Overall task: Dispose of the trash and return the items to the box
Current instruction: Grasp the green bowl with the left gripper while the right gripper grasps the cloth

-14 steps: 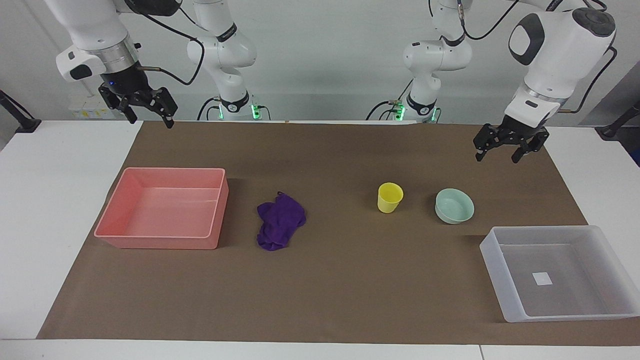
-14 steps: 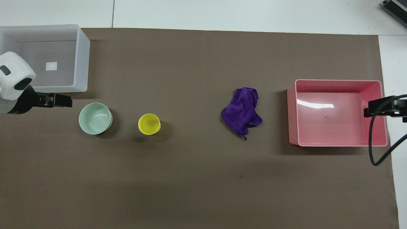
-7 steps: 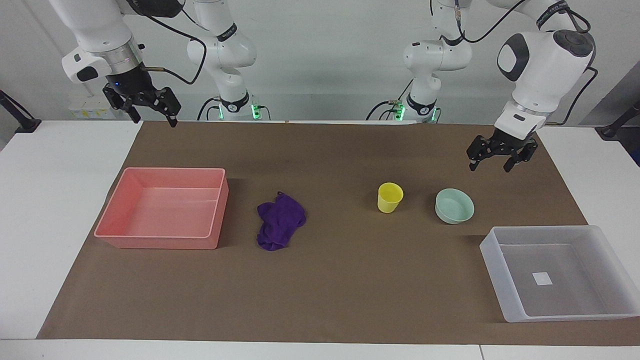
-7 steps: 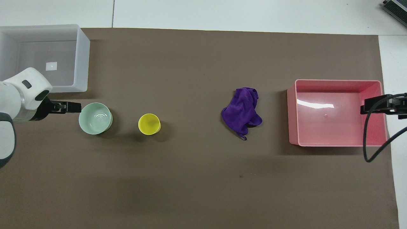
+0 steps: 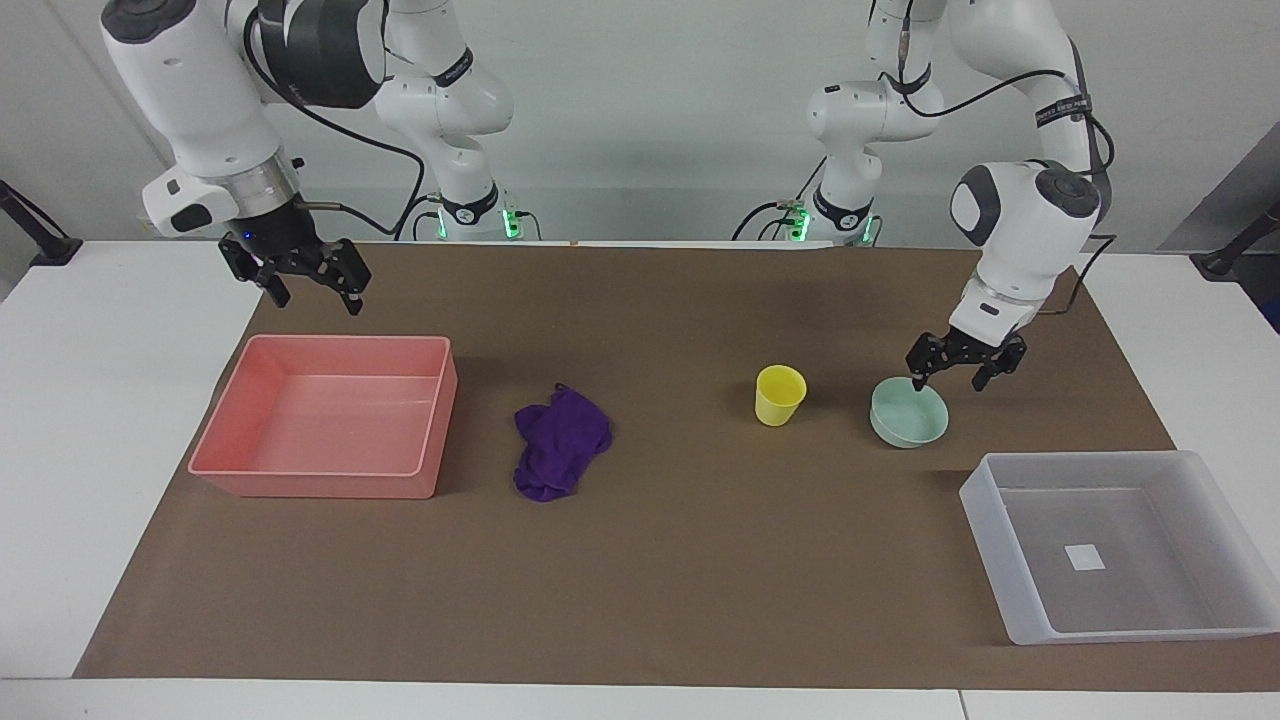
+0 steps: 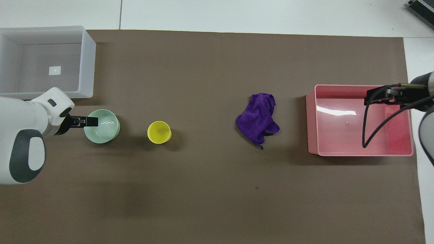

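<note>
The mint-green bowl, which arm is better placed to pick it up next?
Left, probably. The left gripper hangs open right over the mint-green bowl, at its rim away from the yellow cup. The right gripper is open too, but over the pink bin at the table's right-arm end.

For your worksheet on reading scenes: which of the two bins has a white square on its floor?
The whitish bin at the left arm's end; the pink bin has no such mark.

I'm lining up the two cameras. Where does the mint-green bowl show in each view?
Facing view: mint-green bowl sits right of centre, under the open left gripper.
Overhead view: bowl sits at the left, beside the gripper.
Shared landmark: the yellow cup next to it.
</note>
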{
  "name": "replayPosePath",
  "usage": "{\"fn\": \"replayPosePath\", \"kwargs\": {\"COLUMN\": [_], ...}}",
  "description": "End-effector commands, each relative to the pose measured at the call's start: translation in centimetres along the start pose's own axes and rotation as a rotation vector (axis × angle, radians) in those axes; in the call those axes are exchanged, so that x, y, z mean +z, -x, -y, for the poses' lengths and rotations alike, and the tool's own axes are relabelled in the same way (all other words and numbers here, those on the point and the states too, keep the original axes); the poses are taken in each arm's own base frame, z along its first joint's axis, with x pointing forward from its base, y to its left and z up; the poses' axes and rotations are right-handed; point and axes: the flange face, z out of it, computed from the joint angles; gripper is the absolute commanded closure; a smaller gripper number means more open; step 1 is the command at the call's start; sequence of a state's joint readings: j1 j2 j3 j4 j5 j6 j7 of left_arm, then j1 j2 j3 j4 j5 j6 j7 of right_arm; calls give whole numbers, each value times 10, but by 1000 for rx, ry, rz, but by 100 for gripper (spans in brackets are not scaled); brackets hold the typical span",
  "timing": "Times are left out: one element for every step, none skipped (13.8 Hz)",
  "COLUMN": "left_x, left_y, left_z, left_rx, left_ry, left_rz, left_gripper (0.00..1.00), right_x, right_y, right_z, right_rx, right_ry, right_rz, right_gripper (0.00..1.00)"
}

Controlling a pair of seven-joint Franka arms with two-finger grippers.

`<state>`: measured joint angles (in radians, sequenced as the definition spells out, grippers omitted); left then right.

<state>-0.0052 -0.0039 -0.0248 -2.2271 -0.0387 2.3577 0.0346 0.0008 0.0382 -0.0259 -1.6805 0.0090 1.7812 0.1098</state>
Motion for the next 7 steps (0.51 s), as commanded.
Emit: {"fn": "replayPosePath", "kwargs": {"left_x": [18,25,32,37,43,46,46], "left_y": [6,7,7,8,9,9,9], "left_z": [10,10,11,13,19,20,20], "left_rx": [-14,-14,-18,-19,-30,-32,-34], "left_ry": [-14,-14,-14,-15,-16,-16,-16], "left_rz": [-36,-45,-39,-33,-22,-18,-16], "left_gripper": [0,0,0,0,0,0,0], "right_x": [37,61,82,102,120,136,151], "right_y": [-9,-10,-8,-6,-6,-4,-3], "right_z": [42,61,85,109,121,140,154], "right_rx": [16,-13,-40,-53,-45,-52,-56], "right_ry": [-21,-27,-37,-45,-46,-47,-50], "right_rz": [-21,-44,-76,-91,-87,-79,-79], "right_gripper": [0,0,0,0,0,0,0]}}
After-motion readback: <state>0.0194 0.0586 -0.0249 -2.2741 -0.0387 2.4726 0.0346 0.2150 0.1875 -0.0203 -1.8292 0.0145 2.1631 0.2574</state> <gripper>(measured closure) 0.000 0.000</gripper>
